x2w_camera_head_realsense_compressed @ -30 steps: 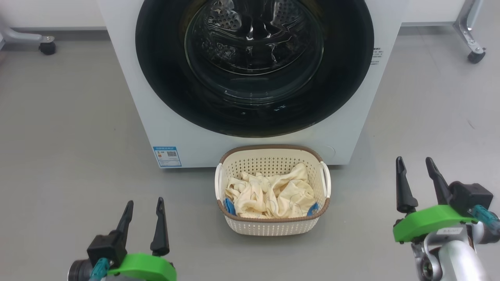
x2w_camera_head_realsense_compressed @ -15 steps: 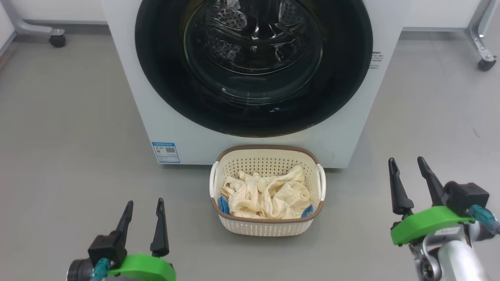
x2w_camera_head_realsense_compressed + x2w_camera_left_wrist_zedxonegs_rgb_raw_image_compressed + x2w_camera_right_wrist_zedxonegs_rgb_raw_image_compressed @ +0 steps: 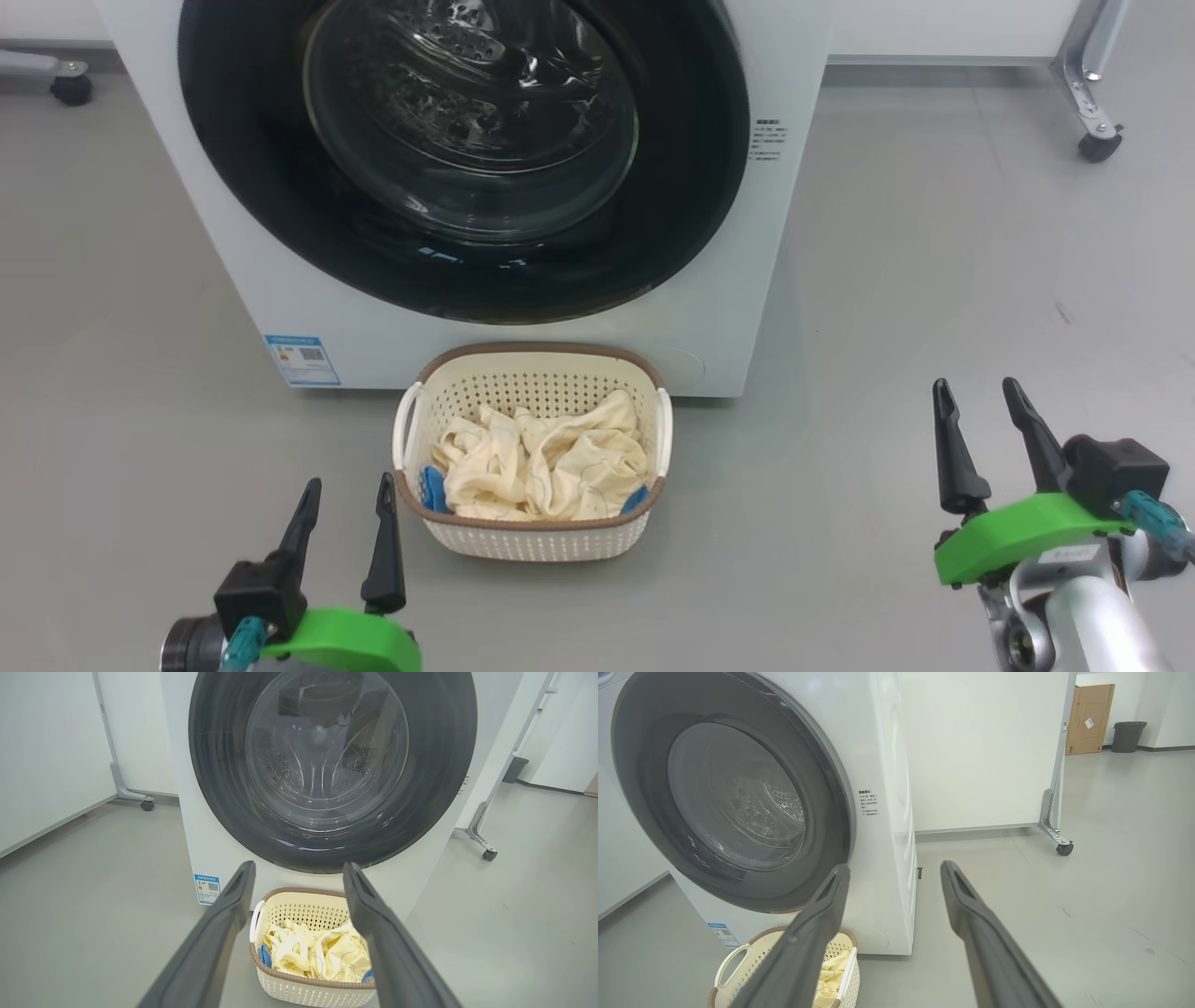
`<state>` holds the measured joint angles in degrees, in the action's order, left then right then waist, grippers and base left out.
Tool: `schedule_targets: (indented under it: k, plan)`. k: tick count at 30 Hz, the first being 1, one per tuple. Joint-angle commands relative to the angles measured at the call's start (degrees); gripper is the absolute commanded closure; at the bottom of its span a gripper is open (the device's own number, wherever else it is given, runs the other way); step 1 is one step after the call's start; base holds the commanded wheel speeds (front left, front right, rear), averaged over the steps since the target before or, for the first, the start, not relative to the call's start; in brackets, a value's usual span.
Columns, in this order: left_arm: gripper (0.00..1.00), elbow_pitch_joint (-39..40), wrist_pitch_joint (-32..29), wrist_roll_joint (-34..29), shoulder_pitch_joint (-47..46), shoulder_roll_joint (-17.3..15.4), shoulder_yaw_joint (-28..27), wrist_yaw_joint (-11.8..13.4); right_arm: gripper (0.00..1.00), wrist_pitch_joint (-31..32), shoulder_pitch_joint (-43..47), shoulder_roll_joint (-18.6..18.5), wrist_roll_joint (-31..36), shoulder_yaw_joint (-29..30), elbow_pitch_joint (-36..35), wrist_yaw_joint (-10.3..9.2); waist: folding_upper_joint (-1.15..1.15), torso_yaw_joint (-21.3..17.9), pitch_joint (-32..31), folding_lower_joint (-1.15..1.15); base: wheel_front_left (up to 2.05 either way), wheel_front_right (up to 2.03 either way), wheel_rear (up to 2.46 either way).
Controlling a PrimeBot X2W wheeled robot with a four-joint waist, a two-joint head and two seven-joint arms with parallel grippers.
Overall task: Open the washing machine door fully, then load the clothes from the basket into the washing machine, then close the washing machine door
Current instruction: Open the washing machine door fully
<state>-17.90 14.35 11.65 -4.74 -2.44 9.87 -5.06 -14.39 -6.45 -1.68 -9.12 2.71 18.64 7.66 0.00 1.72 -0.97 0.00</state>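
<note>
Label (image 3: 302, 360), blue, on washing machine (image 3: 714, 317)

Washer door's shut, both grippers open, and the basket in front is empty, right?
Not quite: the basket holds the cream clothes, as the head view shows. The washing machine door is shut, and the left gripper and right gripper are open.

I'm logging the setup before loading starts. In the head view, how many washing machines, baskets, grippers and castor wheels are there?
washing machine: 1
basket: 1
grippers: 2, the left gripper and the right gripper
castor wheels: 2
Total: 6
</note>
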Motion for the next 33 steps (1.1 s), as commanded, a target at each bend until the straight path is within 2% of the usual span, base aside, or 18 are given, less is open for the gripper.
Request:
schedule_targets:
  k: [1,5,8,14,33]
  plan:
    - [0.00,1.90,0.65,-0.46,-2.94,-0.43,-1.72,-0.02,0.00,-0.61,-3.54,-1.20,0.35,-1.46,-1.65,-0.17,0.00,-0.02,0.00,0.00,1.20,1.26,-2.46]
    - [0.00,3.22,0.65,1.68,-3.19,-0.43,-2.46,0.47,0.00,-0.61,-3.55,-1.20,0.34,-1.37,-1.57,-0.17,0.00,-0.05,0.07,0.00,1.20,1.24,-2.44]
    - [0.00,3.49,0.65,1.32,-2.96,-0.43,-2.69,1.20,0.00,-0.61,-3.58,-1.20,0.29,-1.34,-1.55,-0.17,0.00,-0.01,0.04,0.00,1.04,1.04,-2.07]
    - [0.00,3.33,0.65,0.46,-2.89,-0.43,-2.78,0.99,0.00,-0.61,-3.62,-1.20,0.36,-1.52,-1.31,-0.17,0.00,0.10,-0.08,0.00,0.68,0.68,-1.36]
    - [0.00,2.84,0.65,-0.36,-2.72,-0.43,-2.70,1.27,0.00,-0.61,-3.50,-1.20,0.11,-1.96,-1.09,-0.17,0.00,0.31,-0.69,0.00,0.07,0.07,-0.13]
